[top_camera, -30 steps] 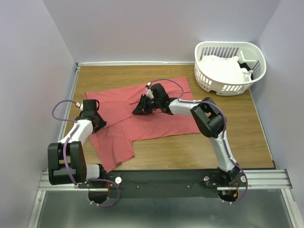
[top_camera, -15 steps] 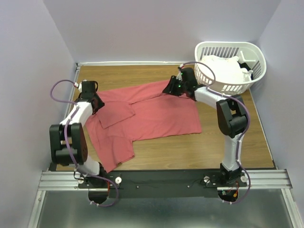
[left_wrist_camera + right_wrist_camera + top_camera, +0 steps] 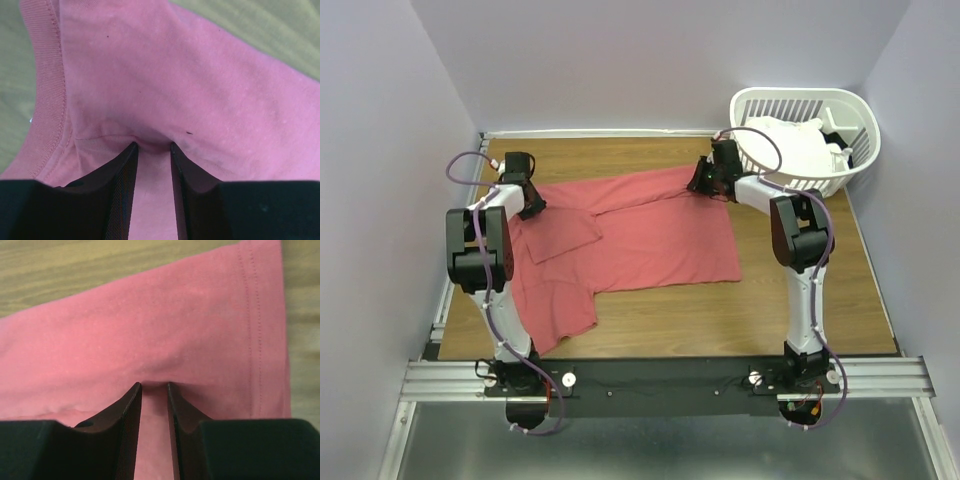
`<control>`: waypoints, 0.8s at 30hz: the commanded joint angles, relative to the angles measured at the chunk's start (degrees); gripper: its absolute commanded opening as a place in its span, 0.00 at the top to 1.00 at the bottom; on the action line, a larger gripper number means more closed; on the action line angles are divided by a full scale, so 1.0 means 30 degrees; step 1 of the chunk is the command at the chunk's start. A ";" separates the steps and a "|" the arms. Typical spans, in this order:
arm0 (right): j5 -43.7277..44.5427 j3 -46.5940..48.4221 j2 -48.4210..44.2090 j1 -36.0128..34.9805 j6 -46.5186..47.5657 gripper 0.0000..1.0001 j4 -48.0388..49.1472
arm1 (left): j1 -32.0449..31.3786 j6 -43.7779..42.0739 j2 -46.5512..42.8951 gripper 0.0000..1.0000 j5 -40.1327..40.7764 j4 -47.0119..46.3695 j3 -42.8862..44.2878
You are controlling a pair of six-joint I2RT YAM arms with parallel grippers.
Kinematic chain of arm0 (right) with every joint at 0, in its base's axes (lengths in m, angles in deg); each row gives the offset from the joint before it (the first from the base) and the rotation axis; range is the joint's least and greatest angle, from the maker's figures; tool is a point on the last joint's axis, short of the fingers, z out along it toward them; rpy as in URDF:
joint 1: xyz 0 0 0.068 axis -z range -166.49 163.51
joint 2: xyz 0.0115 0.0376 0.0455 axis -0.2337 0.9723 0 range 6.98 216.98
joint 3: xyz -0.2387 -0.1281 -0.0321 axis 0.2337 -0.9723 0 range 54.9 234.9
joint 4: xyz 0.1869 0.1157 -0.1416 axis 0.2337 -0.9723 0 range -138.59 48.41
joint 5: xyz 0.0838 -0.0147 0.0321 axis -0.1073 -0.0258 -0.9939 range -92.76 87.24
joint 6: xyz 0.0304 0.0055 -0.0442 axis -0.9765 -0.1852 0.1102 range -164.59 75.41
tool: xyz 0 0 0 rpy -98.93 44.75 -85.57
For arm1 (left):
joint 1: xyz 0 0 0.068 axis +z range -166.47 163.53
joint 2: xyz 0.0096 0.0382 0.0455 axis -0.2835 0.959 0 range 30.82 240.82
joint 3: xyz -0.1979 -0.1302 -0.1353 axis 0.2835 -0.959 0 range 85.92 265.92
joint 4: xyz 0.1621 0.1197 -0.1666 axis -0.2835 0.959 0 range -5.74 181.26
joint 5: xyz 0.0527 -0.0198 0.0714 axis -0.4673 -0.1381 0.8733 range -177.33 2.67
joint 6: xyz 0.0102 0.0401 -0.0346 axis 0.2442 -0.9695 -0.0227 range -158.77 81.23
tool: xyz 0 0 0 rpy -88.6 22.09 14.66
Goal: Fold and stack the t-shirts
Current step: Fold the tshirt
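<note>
**Coral-red t-shirt (image 3: pixel 640 235) being drawn flat along its far edge**

On the left, the left gripper (image 3: pixel 528 200) is pinching the cloth just beside the ribbed collar, its jaws closed on a puckered tuck. The shirt is lying spread on the wooden table (image 3: pixel 720 320), with one sleeve doubled over and the near-left part rumpled. On the right, the right gripper (image 3: pixel 705 180) is nipping the cloth beside the stitched hem near the laundry basket (image 3: pixel 760 172), where the white t-shirts (image 3: pixel 788 145) are waiting. Both arms should be pulling toward the back together, evenly and low, easing out slack without lifting or twisting, before any fold begins.
</note>
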 commanded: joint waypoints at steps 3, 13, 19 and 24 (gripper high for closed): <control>0.1829 0.2020 0.2050 0.0450 0.1196 0.66 -0.0630 | 0.0143 -0.0184 0.2275 0.60 0.0473 0.0883 0.1999; 0.1336 0.5830 0.3520 0.0714 0.2866 0.63 -0.1539 | 0.0143 -0.0359 0.2786 0.48 -0.0524 0.1646 0.5722; -0.0833 0.4722 0.0071 0.0306 0.3013 0.47 -0.1919 | 0.0173 -0.0389 -0.2333 0.38 0.1554 0.2231 0.4379; -0.0486 0.0916 -0.3713 -0.1012 0.3015 0.44 -0.2359 | 0.0202 -0.0506 -0.7548 0.34 0.2465 0.3110 -0.0245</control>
